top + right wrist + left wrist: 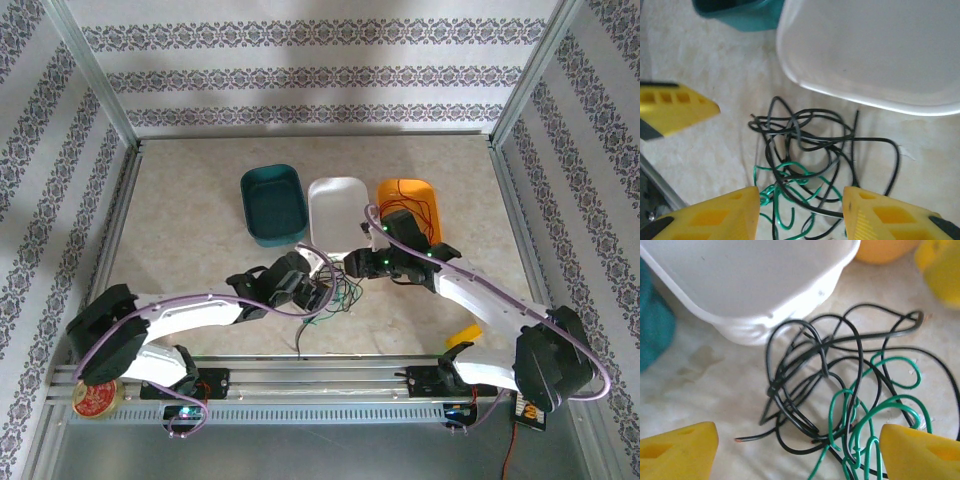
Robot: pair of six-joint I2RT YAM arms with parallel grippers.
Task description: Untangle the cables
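Top external view: a tangle of thin black and green cables [338, 298] lies on the beige marbled surface [180, 230] at centre frame, just below the white plastic tray [338, 205]. That tray sits between a teal tray [273, 205] and an orange tray [408, 198]. Both arms meet over the tangle. In the left wrist view the left claw [799, 440] stands wide, its yellow fingers at the lower corners, gripping nothing, with the cables [825, 390] lying between them. In the right wrist view the right claw [801, 195] is parted over the lower edge of the cables [805, 145], holding nothing.
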